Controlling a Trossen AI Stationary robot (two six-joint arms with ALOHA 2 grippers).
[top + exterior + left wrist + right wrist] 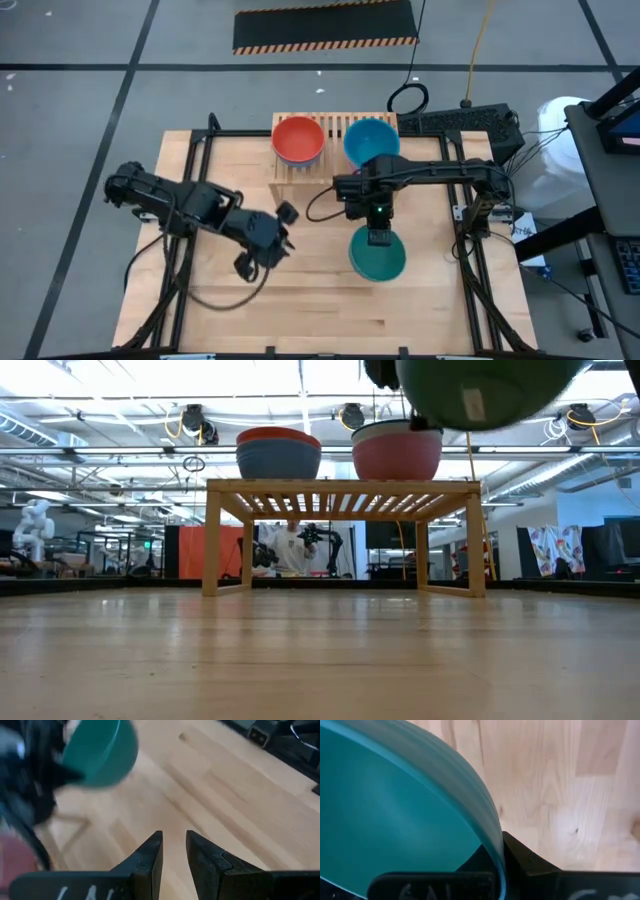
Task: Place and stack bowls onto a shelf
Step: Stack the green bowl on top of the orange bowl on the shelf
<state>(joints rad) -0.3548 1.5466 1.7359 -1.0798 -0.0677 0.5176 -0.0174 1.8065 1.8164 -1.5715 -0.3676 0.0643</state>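
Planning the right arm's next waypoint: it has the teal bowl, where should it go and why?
Probably carry it toward the shelf and over a stack. The right pincer grips the teal bowl by its rim, clear of the table. The red-topped stack and blue-topped stack already fill the shelf.

**Bright overhead light, blur in the wrist views**

We see ceiling lights glaring in the low view. The teal bowl [100, 752] smears with blur in the left wrist view; the tabletop [300, 290] is evenly lit, with soft shadows.
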